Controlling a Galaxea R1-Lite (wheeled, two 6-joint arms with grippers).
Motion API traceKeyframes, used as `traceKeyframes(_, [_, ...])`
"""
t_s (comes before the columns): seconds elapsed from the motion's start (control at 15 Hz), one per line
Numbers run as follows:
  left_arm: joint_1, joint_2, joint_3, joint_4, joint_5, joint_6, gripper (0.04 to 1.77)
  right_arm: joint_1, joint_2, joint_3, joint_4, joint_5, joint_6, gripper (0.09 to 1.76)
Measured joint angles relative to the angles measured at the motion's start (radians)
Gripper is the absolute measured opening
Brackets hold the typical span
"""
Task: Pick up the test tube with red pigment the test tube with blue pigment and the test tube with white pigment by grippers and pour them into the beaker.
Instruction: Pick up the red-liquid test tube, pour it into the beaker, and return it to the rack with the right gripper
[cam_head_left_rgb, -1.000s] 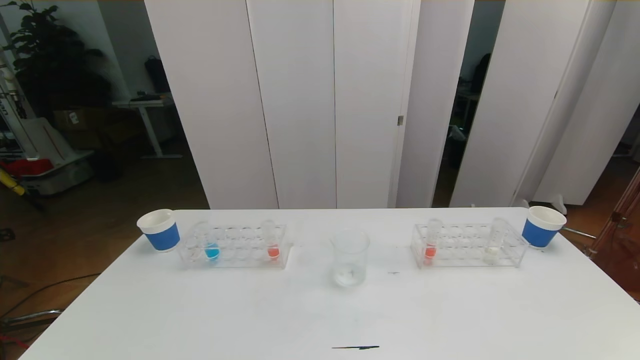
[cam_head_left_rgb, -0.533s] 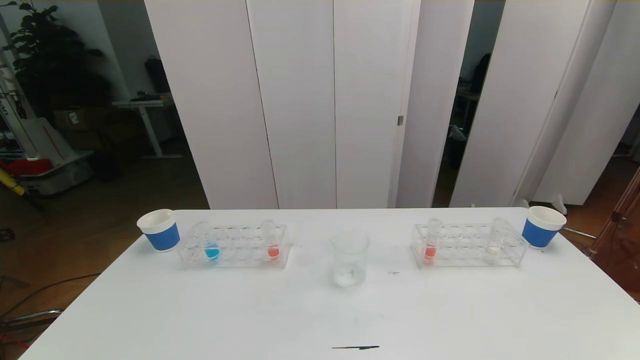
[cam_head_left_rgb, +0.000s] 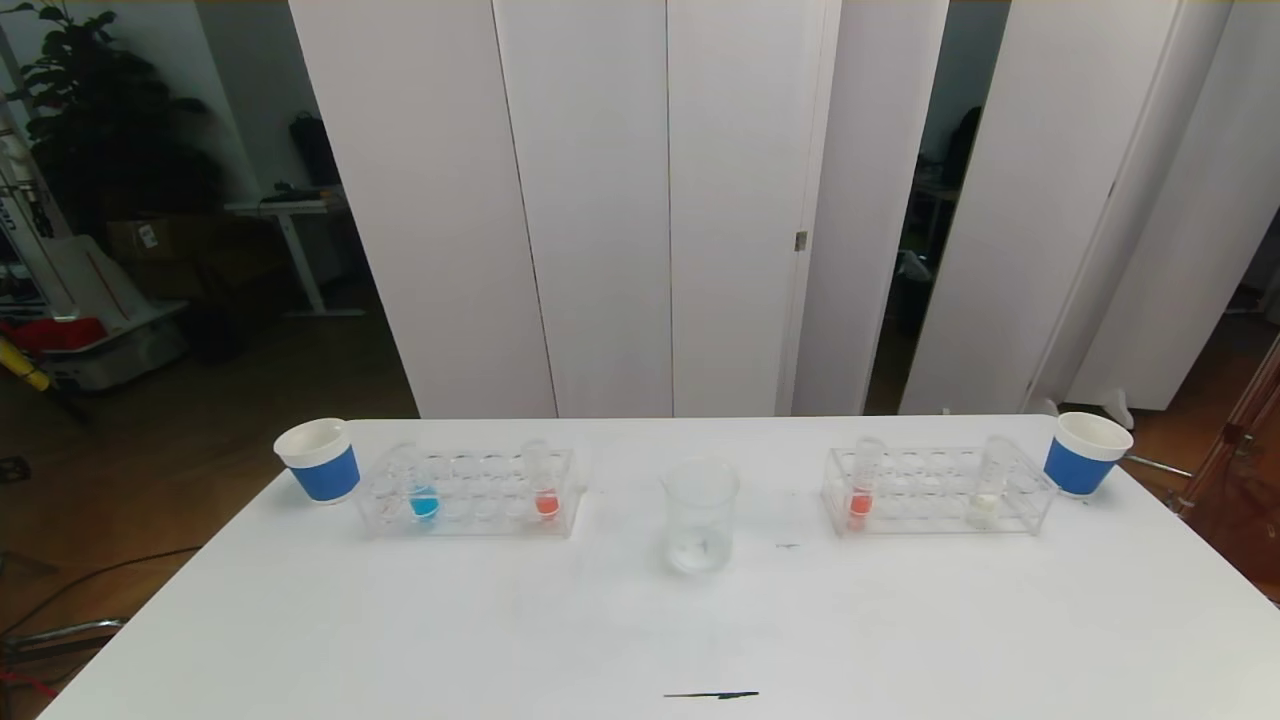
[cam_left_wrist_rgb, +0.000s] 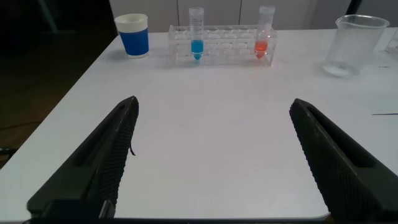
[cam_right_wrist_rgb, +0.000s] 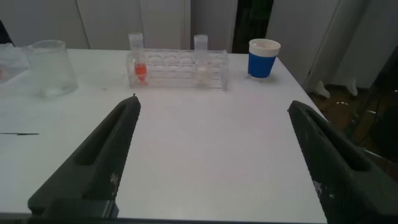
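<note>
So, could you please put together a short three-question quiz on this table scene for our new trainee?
1. True or false: the test tube with blue pigment stands in the same rack as the test tube with white pigment.
2. Multiple choice: the beaker stands (a) between the two racks, (b) inside the right rack, (c) beside the left paper cup.
3. Fill in: the left end effector and the right end effector both have their jaws ____.

Key: 1 false; 2 a; 3 open.
</note>
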Motion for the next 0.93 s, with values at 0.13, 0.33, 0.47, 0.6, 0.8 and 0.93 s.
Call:
traceKeyframes(0.13, [0.0, 0.0, 0.0, 0.0, 0.0, 0.0, 1.74, -0.002, 0.062, -0.077, -0.003, 0.0, 0.0, 1.71])
traceKeyframes(0.33, [0.0, 0.0, 0.0, 0.0, 0.0, 0.0, 1.74, -0.004, 0.208, -0.22, -0.011, 0.0, 0.001, 1.71])
traceKeyframes(0.47, [0.0, 0.0, 0.0, 0.0, 0.0, 0.0, 1.74, -0.004, 0.33, -0.32, -0.03, 0.001, 0.006, 1.71])
traceKeyframes(0.6, [0.0, 0.0, 0.0, 0.0, 0.0, 0.0, 1.74, -0.004, 0.473, -0.407, -0.083, 0.001, 0.013, 1.71])
traceKeyframes(0.8, [0.0, 0.0, 0.0, 0.0, 0.0, 0.0, 1.74, -0.002, 0.694, -0.512, -0.174, 0.0, 0.018, 1.71])
traceKeyframes(0.93, [0.0, 0.0, 0.0, 0.0, 0.0, 0.0, 1.74, 0.001, 0.833, -0.548, -0.259, 0.0, 0.018, 1.71])
